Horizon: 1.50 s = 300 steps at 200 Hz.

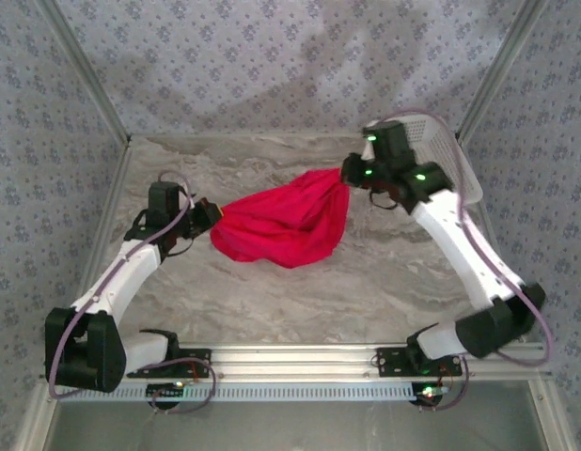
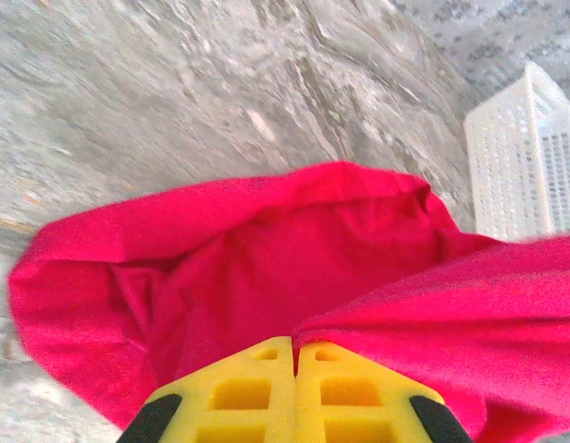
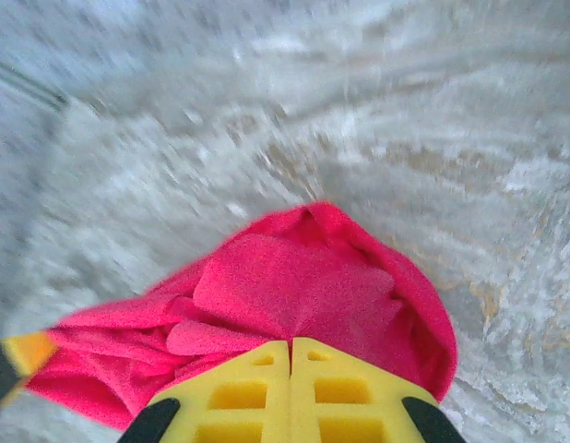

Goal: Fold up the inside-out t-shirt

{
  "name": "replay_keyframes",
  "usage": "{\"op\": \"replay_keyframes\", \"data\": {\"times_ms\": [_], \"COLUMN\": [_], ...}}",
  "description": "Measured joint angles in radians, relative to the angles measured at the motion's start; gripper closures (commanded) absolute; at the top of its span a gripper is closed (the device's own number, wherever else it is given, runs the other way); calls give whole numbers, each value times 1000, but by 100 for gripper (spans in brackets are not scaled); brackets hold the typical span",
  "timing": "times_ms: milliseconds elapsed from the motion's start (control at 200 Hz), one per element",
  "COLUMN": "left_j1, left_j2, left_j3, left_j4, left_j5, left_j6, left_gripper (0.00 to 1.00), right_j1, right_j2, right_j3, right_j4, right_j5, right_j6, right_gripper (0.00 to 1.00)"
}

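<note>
Over the middle of the marbled table (image 1: 272, 301), the red inside-out t-shirt (image 1: 286, 225) sags between my two grippers, with my left gripper (image 1: 213, 218) clamped on its left end and my right gripper (image 1: 350, 174) clamped on its higher right end.

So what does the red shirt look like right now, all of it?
The t-shirt is bright red, plain, soft cloth. It is bunched and wrinkly, and not folded yet. It stretches like a baggy hammock between the two arms. The left gripper pinches one end shut and the right gripper pinches the other. Its middle sags toward the grey marbled table. I can't pick out sleeves or a tag among the folds.
</note>
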Motion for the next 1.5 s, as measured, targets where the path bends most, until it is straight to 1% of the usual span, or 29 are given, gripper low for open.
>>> {"op": "replay_keyframes", "data": {"times_ms": [85,165,265,340,425,505,540,585,615,660,700,755,810,869,929,1064,1149,1224,1329,1369,1394,1459,1499], "left_j1": [5,2,2,1,-26,-91,-124,-160,-176,-187,-187,-178,-162,-134,-92,-5,37,65,95,103,106,111,112], "left_j2": [3,16,55,85,93,93,93,93,93,93,93,93,93,93,93,85,80,80,80,80,80,80,79], "left_j3": [1,1,0,1,1,16,26,40,46,55,59,64,71,72,71,34,-19,-62,-97,-101,-103,-106,-109], "left_j4": [-14,-18,-34,-53,-66,-65,-65,-63,-60,-60,-62,-76,-99,-121,-148,-169,-166,-164,-163,-162,-159,-150,-142], "left_j5": [-15,-28,-73,-98,-129,-156,-167,-171,-171,-172,-176,-183,-192,-194,-194,-194,-185,-160,-127,-118,-113,-105,-101], "left_j6": [8,10,16,18,32,62,77,88,94,94,94,97,91,80,68,48,30,17,4,0,-1,-3,-3], "left_gripper": [100,100,100,100,87,79,78,76,73,61,54,46,42,38,34,32,32,32,33,33,33,33,33], "right_j1": [-66,-113,-169,-184,-179,-167,-163,-163,-164,-169,-173,-172,-159,-113,-31,170,265,311,338,343,345,346,346], "right_j2": [-79,-87,-4,77,136,152,154,156,158,161,162,157,151,142,134,136,182,241,343,383,406,450,466], "right_j3": [-89,-175,-254,-281,-285,-282,-276,-264,-250,-228,-211,-200,-200,-211,-242,-355,-378,-370,-319,-287,-269,-228,-210], "right_j4": [49,79,117,129,141,154,155,151,140,120,108,104,100,98,104,147,154,171,176,175,177,177,177], "right_j5": [-66,-115,-158,-183,-209,-224,-227,-226,-221,-204,-183,-154,-134,-105,-83,-79,-74,-66,-53,-45,-42,-35,-34], "right_j6": [34,61,81,96,105,108,108,109,116,114,114,109,103,99,97,110,126,135,141,142,140,136,136], "right_gripper": [100,100,100,100,100,100,100,81,66,50,42,41,41,42,44,46,46,45,46,51,58,83,95]}}
